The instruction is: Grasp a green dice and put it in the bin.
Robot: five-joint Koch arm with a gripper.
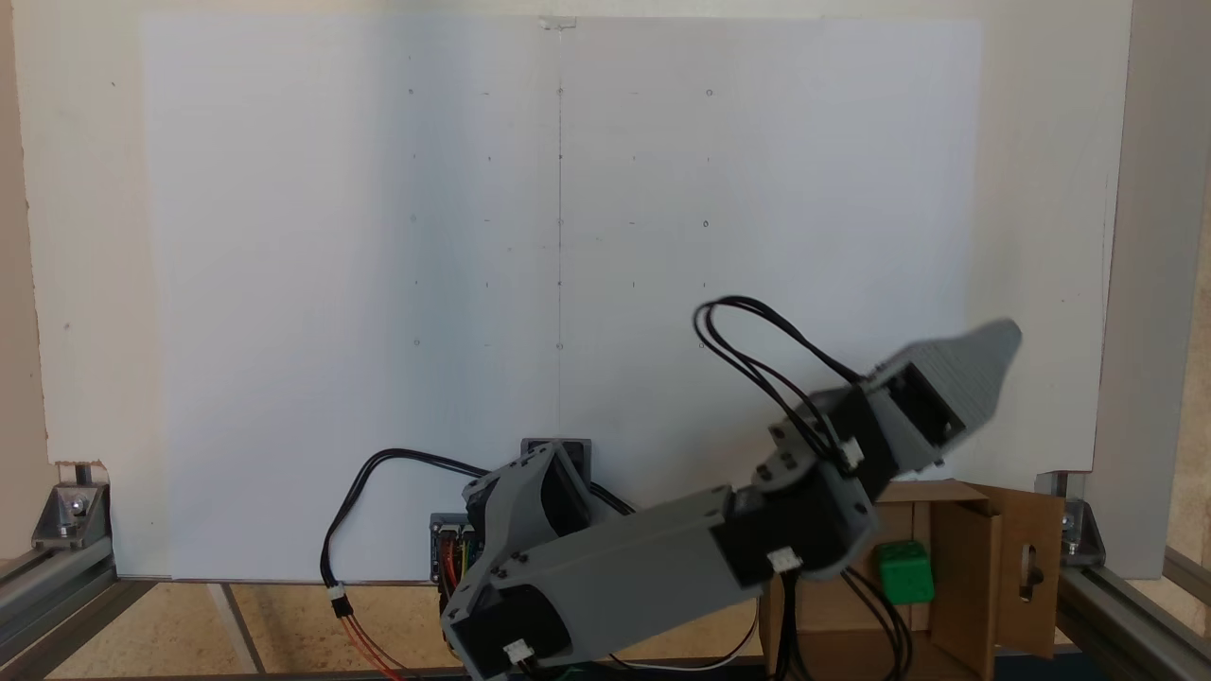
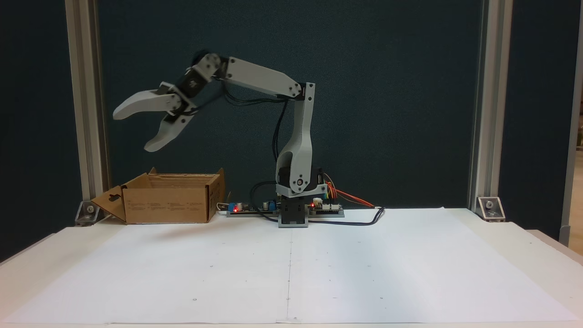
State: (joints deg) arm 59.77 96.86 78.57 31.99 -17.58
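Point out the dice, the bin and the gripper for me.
dice (image 1: 903,571), a fixed view, its top face, inside the bin.
bin (image 2: 168,207), a fixed view, its front wall.
gripper (image 2: 134,130), a fixed view, midway between its open fingertips.

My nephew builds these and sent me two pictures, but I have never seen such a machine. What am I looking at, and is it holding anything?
It is a small grey hobby robot arm bolted at the back of a table covered in white paper. One fixed view looks down from above and behind the arm; the other faces it from the front at table height. At its end sits the gripper, a two-fingered claw, open and holding nothing, raised over the table just in front of a brown cardboard box, the bin. In the view from above, the green dice lies inside that bin. Circuit boards and cables sit by the arm's base.
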